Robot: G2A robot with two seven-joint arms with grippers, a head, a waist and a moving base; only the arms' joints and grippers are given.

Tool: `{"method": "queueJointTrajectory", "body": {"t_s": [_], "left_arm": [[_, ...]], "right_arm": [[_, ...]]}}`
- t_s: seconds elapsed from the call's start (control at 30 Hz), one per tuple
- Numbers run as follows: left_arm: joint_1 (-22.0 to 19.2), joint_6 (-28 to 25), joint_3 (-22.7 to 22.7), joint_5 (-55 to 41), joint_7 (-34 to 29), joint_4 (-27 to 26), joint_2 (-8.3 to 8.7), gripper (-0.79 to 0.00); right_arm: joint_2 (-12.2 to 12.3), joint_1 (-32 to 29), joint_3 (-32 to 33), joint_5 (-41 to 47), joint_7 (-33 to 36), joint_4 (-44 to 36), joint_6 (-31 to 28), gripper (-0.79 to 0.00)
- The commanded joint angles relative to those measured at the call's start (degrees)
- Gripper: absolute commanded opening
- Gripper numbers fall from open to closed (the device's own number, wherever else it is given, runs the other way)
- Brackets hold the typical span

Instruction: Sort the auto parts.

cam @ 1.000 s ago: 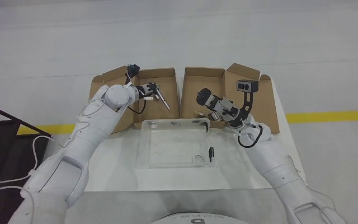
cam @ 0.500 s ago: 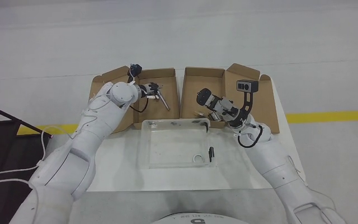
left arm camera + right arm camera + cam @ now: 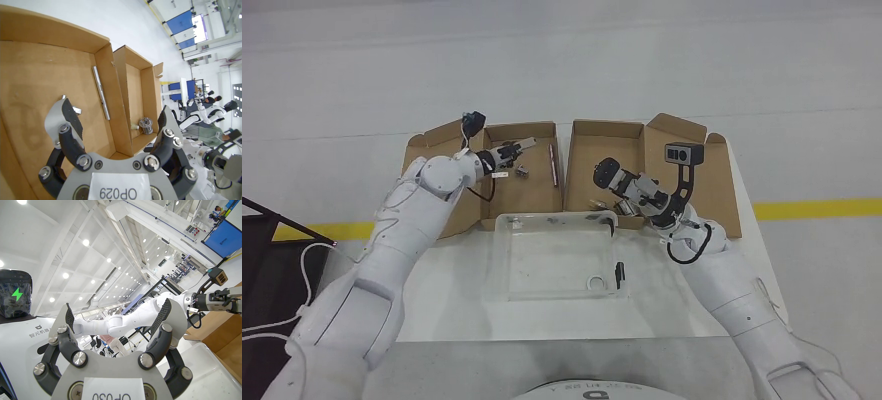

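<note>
- steel rod (image 3: 101, 94) lies in the box (image 3: 537, 195) at the tray's (image 3: 504, 290) eleven o'clock; our left gripper (image 3: 115, 108) hangs spread, empty.
- next, we judge: fetch the tray's five-o'clock ring (image 3: 594, 283).

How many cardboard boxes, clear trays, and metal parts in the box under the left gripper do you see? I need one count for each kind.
Cardboard boxes: 2, the left box and the right box
Clear tray: 1
Metal parts in the left box: 2, a long rod and a small block
Total: 5
</note>
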Motion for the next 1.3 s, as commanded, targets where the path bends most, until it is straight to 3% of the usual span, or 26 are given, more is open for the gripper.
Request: {"method": "queueJointTrajectory", "body": {"t_s": [0.0,0.07,0.6,0.9,1.13,1.27], "left_arm": [[4.0,-2.6,-4.1,1.1,-1.0,-5.6,2.28,0.0],[8.9,-3.2,-8.6,3.0,-1.7,-12.9,4.56,0.0],[8.9,-3.8,-8.5,3.4,-1.6,-13.7,4.57,0.0],[16.5,-12.3,-13.5,6.1,0.4,-22.6,6.54,0.0],[27.1,-21.0,-21.3,13.7,5.8,-37.2,8.92,0.0],[27.8,-21.8,-21.8,14.3,6.1,-38.4,9.05,0.0]], "right_arm": [[0.0,0.0,0.0,0.0,0.0,0.0,0.0,0.0],[0.0,0.0,0.0,0.0,0.0,0.0,0.0,0.0],[0.0,0.0,0.0,0.0,0.0,0.0,0.0,0.0],[0.0,0.0,0.0,0.0,0.0,0.0,0.0,0.0],[0.0,0.0,0.0,0.0,0.0,0.0,0.0,0.0],[0.0,-0.1,0.0,-0.2,-0.2,0.0,0.3,0.0]]}}
